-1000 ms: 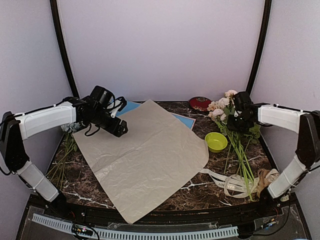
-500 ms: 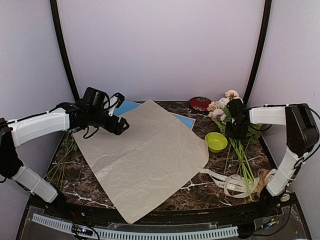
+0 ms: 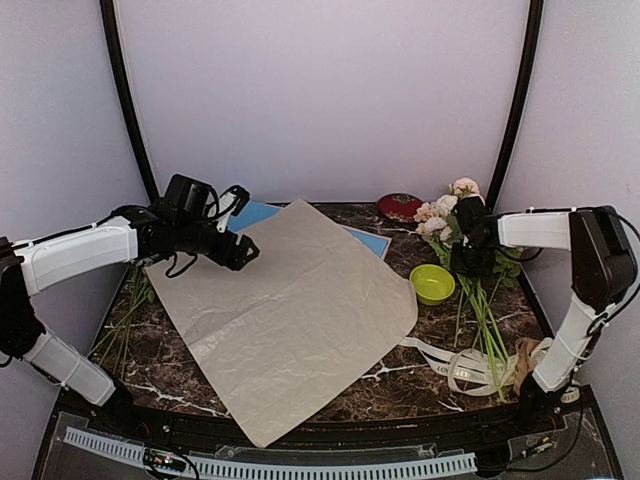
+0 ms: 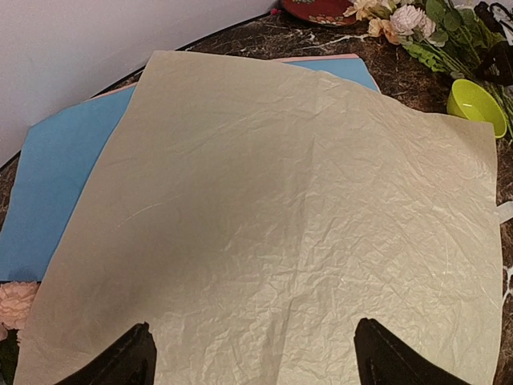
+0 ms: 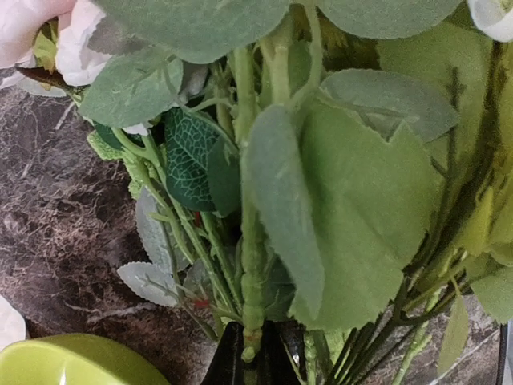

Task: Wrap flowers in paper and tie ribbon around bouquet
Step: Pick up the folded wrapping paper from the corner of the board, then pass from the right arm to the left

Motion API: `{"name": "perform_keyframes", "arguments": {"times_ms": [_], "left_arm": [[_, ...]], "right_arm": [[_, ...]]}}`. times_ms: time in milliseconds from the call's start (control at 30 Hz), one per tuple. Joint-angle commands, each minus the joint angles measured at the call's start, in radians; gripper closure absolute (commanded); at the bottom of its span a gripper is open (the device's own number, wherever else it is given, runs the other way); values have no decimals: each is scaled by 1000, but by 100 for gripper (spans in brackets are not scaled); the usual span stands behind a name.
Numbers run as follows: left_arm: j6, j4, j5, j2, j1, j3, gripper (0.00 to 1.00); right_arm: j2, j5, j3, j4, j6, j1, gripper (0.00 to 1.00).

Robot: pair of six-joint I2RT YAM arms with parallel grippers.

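Note:
The tan paper (image 3: 290, 310) lies flat and creased across the middle of the table. My left gripper (image 3: 240, 252) hovers open over its far left corner, and in the left wrist view the dark fingertips (image 4: 128, 358) stand wide apart above the sheet (image 4: 280, 224). The flowers (image 3: 445, 215), with pale pink and cream blooms, lie at the right, their long stems (image 3: 488, 325) running toward me. My right gripper (image 3: 468, 262) is shut on a green stem (image 5: 255, 321) just under the leaves (image 5: 353, 216). The cream ribbon (image 3: 460, 367) lies tangled at the near right.
A light blue sheet (image 3: 262, 213) lies under the paper's far edge. A lime green bowl (image 3: 432, 283) sits beside the flowers, and a red dish (image 3: 400, 206) stands behind them. Another bunch of stems (image 3: 128, 305) lies along the left edge.
My right gripper has moved in against the flower stems and closed on one. My left arm has pulled back slightly, its gripper still open over the paper.

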Motion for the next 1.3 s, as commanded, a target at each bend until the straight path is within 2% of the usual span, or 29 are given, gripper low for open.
{"name": "perform_keyframes", "arguments": {"times_ms": [0, 200, 400, 500, 633, 733, 833, 933, 1033, 1100, 1200, 1267], "left_arm": [[16, 10, 17, -26, -5, -8, 12], [20, 11, 18, -23, -5, -10, 12], [28, 19, 21, -30, -5, -15, 12], [31, 32, 51, -38, -5, -20, 13], [33, 86, 192, -69, -4, -44, 17], [32, 162, 369, -99, -8, -91, 20], [0, 265, 570, -131, -20, -137, 20], [-70, 427, 740, -164, -30, -210, 16], [-176, 578, 776, -173, -32, -272, 12], [-216, 622, 781, -152, -32, -279, 12], [-262, 632, 794, -106, -32, -267, 19], [-283, 629, 781, -76, -32, -256, 33]], "right_arm": [[-109, 31, 6, 2, -2, -7, 100], [-198, 56, 23, -12, -17, -7, 100], [-348, 15, 15, 83, -82, 2, 100], [-474, -87, -42, 250, -136, 57, 100], [-577, -291, -150, 633, -146, 232, 100], [-489, -423, -151, 834, -68, 365, 100], [-319, -539, -57, 938, 19, 483, 100], [-139, -630, 43, 1062, 87, 564, 100], [-21, -665, 157, 1099, 98, 626, 100], [30, -666, 209, 1101, 101, 655, 100], [73, -675, 242, 1122, 115, 685, 100], [91, -686, 247, 1145, 134, 696, 100]]}}
